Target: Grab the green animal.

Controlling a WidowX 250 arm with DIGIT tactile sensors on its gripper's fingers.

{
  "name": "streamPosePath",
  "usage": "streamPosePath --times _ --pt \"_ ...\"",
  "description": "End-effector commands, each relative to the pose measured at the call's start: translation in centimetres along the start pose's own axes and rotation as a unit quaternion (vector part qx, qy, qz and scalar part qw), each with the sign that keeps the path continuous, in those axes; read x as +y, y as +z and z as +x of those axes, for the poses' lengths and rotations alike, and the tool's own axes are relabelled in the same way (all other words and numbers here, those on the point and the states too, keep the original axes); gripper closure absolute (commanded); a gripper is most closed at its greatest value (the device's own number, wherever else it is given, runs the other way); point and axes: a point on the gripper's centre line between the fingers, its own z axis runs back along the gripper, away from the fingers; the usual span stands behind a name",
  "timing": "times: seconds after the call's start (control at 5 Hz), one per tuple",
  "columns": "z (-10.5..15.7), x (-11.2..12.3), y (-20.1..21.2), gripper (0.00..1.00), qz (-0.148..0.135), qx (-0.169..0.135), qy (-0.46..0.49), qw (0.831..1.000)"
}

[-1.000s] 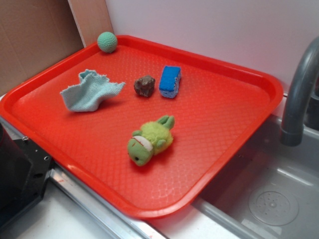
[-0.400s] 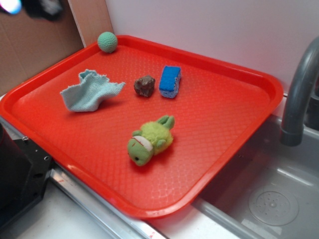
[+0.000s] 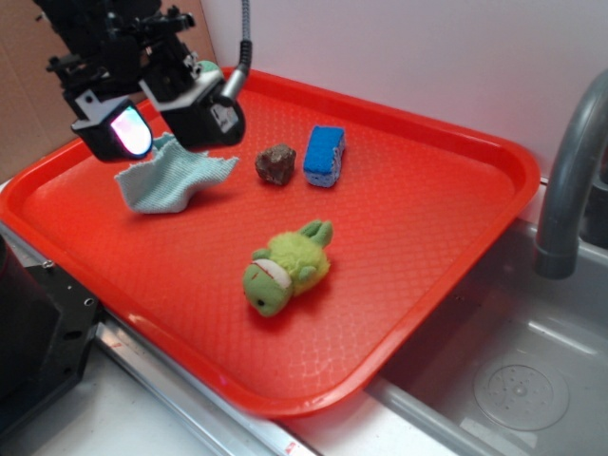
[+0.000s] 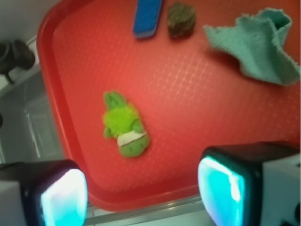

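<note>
The green animal [image 3: 287, 266] is a small fuzzy lime-green plush frog lying on its side near the front of the red tray [image 3: 446, 199]. In the wrist view the green animal [image 4: 124, 126] shows below centre. My gripper [image 3: 171, 119] hangs at the upper left, above the pale blue cloth [image 3: 171, 176], well away from the frog. Its jaws stand wide open with nothing between them. In the wrist view the gripper [image 4: 143, 193] frames the tray's front edge, with glowing pads [image 4: 63, 197] at either side.
On the tray also lie a brown lump [image 3: 275, 163] and a blue sponge [image 3: 325, 155]. A grey faucet [image 3: 570, 180] rises at the right over a sink [image 3: 513, 380]. A black box [image 3: 38, 332] stands at the front left. The gripper hides the tray's back left corner.
The arm has come down from the top left corner into full view over the cloth, now covering the teal ball. The frog and other objects have not moved.
</note>
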Motion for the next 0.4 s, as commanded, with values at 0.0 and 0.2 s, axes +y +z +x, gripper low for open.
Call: streamPosePath --times 0.0,0.2 --pt "0.6 -0.9 0.8 0.0 -0.008 -0.008 -0.004 1.0" --pt "1.5 -2.8 -2.3 0.0 0.031 0.02 -0.042 0.998"
